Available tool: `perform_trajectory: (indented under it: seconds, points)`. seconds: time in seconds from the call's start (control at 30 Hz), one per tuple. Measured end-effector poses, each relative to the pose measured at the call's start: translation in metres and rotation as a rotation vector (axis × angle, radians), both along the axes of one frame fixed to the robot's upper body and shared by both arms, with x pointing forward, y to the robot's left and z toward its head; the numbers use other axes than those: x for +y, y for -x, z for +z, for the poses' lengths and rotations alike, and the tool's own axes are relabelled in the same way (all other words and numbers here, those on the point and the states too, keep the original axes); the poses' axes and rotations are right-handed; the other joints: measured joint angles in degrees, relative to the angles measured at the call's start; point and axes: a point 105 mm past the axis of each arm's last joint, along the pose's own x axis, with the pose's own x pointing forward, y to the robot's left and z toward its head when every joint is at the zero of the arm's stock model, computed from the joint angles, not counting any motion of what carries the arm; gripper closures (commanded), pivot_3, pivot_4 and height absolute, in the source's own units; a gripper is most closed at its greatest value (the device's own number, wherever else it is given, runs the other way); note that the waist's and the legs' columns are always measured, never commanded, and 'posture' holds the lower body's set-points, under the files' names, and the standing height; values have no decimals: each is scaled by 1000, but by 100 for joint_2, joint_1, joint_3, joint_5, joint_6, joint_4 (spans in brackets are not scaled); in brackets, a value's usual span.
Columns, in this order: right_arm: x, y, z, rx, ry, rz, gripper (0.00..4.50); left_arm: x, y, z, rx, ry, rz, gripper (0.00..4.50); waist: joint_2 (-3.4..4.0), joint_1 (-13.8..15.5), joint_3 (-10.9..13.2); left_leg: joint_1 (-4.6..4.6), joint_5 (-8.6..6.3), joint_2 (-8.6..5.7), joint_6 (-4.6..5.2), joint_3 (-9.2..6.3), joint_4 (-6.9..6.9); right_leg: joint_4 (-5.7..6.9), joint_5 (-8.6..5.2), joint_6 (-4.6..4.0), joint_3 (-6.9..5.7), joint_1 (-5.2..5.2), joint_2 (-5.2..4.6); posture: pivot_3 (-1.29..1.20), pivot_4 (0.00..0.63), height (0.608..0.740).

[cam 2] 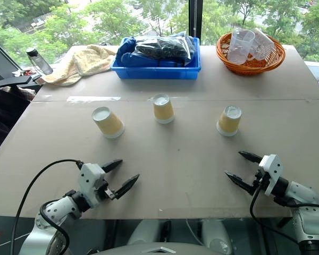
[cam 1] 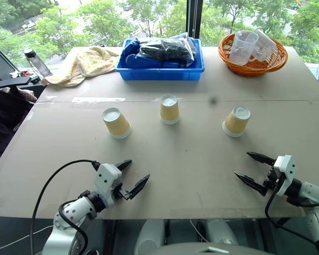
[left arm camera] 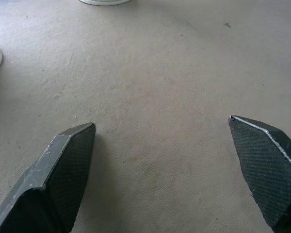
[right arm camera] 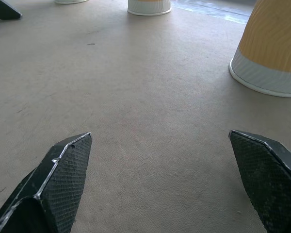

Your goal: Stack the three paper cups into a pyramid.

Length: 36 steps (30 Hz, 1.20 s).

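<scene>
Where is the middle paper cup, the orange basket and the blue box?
middle paper cup (cam 1: 169, 110), left eye view, on its ribbed tan side.
orange basket (cam 1: 227, 57), left eye view, on its woven front rim.
blue box (cam 1: 159, 73), left eye view, on its front wall.

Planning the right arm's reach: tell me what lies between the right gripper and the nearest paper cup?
Nothing: in the right eye view, bare table separates the open right gripper from the right paper cup.

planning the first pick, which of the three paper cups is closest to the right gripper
The right-hand paper cup, upside down on the table. It stands just ahead of the right gripper; the middle cup and left cup sit farther off toward the left gripper.
</scene>
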Motion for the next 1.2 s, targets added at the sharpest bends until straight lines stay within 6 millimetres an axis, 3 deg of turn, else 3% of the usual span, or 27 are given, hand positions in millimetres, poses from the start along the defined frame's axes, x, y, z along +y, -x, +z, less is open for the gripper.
perform_trajectory:
  seconds: [0.2, 0.4, 0.53, 0.67, 0.8, 0.9, 1.2]
  points:
    - [7, 5, 4, -13, -21, 47, 33, 12, -14, 12, -71, 13, 80, 0, -3, 9, 4, -3, 0, 0, 0, -4, 0, 2, 0, 0, -6, -2, 1, 0, 150, 740]
    - [35, 11, 52, -102, -161, 197, 33, 57, -54, 54, -253, 84, 357, 0, -14, 12, 14, -9, 0, 0, -1, -6, 3, -1, 1, 1, -8, -4, 0, 0, 150, 740]
    - [46, 11, 74, -124, -217, 259, 33, 75, -69, 73, -331, 105, 445, 0, -30, 15, 22, -10, 1, -1, -2, -9, 3, 0, 1, 1, -12, -4, 0, 0, 150, 740]
    - [53, 9, 88, -140, -248, 289, 33, 73, -77, 73, -326, 85, 424, 0, -33, 15, 24, -12, 2, -2, -3, -10, 3, -1, 1, 1, -13, -6, 0, 0, 150, 740]
    - [57, 8, 93, -136, -259, 296, 33, 59, -88, 68, -304, 81, 356, 0, -37, 37, 27, -15, 3, -2, -4, -12, 4, 1, 1, 1, -16, -9, 0, 0, 150, 740]
    - [59, 8, 97, -143, -257, 301, 33, 51, -100, 77, -328, 98, 329, 0, -40, 41, 27, -17, 3, -2, -5, -15, 6, 2, 1, 2, -18, -9, 0, 0, 150, 740]
    - [59, 7, 97, -143, -264, 281, 33, 59, -119, 69, -294, 120, 403, 0, -44, 17, 29, -17, 5, -3, -9, -13, 7, 2, 1, 2, -17, -11, 1, 0, 150, 740]
